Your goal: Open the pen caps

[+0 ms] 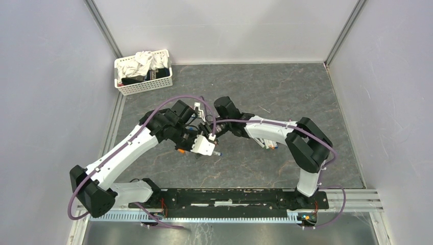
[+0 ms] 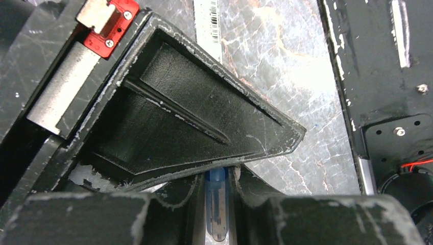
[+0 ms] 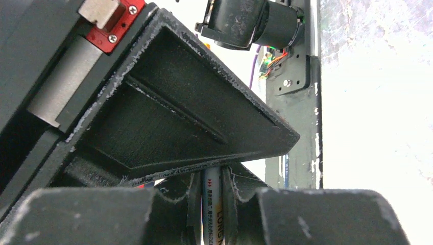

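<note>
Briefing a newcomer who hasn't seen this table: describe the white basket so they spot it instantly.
Start at the grey stone-patterned table and go to its far left corner. The basket sits there, white slotted plastic stuffed with crumpled white cloths, the only container in view.

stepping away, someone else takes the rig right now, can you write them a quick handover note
left tool: shut on a blue pen end, probably the cap.
right tool: shut on a white pen barrel.
where: both tools meet over the middle of the table, seemingly on one pen.
done: pen gripped by both tools; no cap seen off yet.
left: pull cap and barrel apart, set them down, then go on to the rest. Other pens can be made out on the table.
</note>
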Controlling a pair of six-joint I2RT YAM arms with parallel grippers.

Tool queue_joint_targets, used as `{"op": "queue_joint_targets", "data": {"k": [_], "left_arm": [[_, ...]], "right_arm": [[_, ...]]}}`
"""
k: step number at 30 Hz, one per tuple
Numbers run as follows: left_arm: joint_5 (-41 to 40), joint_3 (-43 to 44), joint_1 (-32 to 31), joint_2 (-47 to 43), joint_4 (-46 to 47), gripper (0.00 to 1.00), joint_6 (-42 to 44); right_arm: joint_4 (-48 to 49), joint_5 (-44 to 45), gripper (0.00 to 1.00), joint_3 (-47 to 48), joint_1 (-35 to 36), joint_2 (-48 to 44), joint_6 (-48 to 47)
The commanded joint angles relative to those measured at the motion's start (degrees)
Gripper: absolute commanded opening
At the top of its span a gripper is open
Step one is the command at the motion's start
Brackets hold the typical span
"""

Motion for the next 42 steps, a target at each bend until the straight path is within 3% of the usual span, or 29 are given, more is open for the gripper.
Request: {"op": "queue_joint_targets", "data": {"k": [1,3,5,7,8,10,12,14,15,17,19,25,27,30,31,32,33,39,42], "left_arm": [[5.54,1.37,-3.1,0.68,3.66,0.02,1.31],[2.13,-0.05,-2.61,0.16,4.64,0.02,2.96],[-3.03,-1.71,2.58,-0.96,3.47,0.02,7.91],[-2.22,-1.56,20.61,-0.25,-0.8,0.02,23.02],[-1.9,-0.91,30.32,1.1,-2.31,0.02,29.08],[0.48,4.33,37.7,6.55,-9.4,0.02,35.12],[2.78,4.4,33.82,6.68,-9.68,0.02,32.3],[-0.75,-0.09,24.6,2.83,-3.48,0.02,25.62],[-1.46,-1.29,19.11,1.45,-2.71,0.02,22.95],[-0.53,-1.34,14.42,0.03,-2.27,0.02,18.59],[0.53,-0.23,10.51,-0.45,-2.63,0.02,14.68],[4.53,-1.62,6.72,-3.95,-0.52,0.04,9.38],[5.46,-2.57,4.53,-5.01,1.06,0.28,7.24],[5.48,-4.7,1.02,-7.75,6.24,0.41,4.37],[5.3,-5.14,0.09,-8.15,7.4,0.49,4.2],[4.79,-5.51,-0.62,-8.56,8.11,0.63,4.18],[4.3,-5.67,-1.32,-8.61,8.48,0.68,4.52],[1.52,-7.21,-3.49,-9.43,13.52,0.7,4.48],[0.38,-7.87,-4.39,-9.6,14.53,0.66,4.91]], "right_arm": [[-7.75,8.93,0.0,4.43,0.2,3.45,-8.88],[-17.59,8.95,0.0,3.15,-0.85,3.46,-18.1],[-25.38,11.69,0.0,-7.28,-2.88,-2.04,-26.13],[-31.04,15.47,0.0,-24.32,-3.93,-11.55,-32.52],[-28.0,16.0,0.0,-32.19,-4.14,-17.64,-30.39],[-14.55,16.18,0.0,-45.27,-4.99,-29.75,-19.3],[-6.69,14.78,0.0,-46.99,-5.98,-33.24,-13.88],[-17.23,15.18,0.0,-39.1,-6.35,-29.82,-21.09],[-19.47,15.13,0.0,-35.49,-6.49,-28.11,-22.93],[-18.44,14.59,0.0,-30.94,-6.46,-26.67,-22.0],[-17.21,13.14,0.0,-27.3,-6.45,-24.67,-21.11],[-14.07,9.86,0.0,-19.33,-5.86,-19.29,-18.72],[-12.04,8.38,0.0,-16.75,-5.33,-17.63,-17.11],[-10.03,6.61,0.0,-12.55,-4.28,-14.9,-15.35],[-10.11,6.3,0.0,-11.46,-3.98,-13.82,-15.34],[-10.08,5.88,0.0,-10.19,-3.7,-13.02,-15.13],[-9.69,5.49,0.0,-9.32,-3.35,-12.28,-14.82],[-6.69,4.25,0.0,-5.27,-1.83,-8.71,-11.75],[-5.44,3.94,0.0,-3.79,-1.16,-7.44,-10.56]]}}
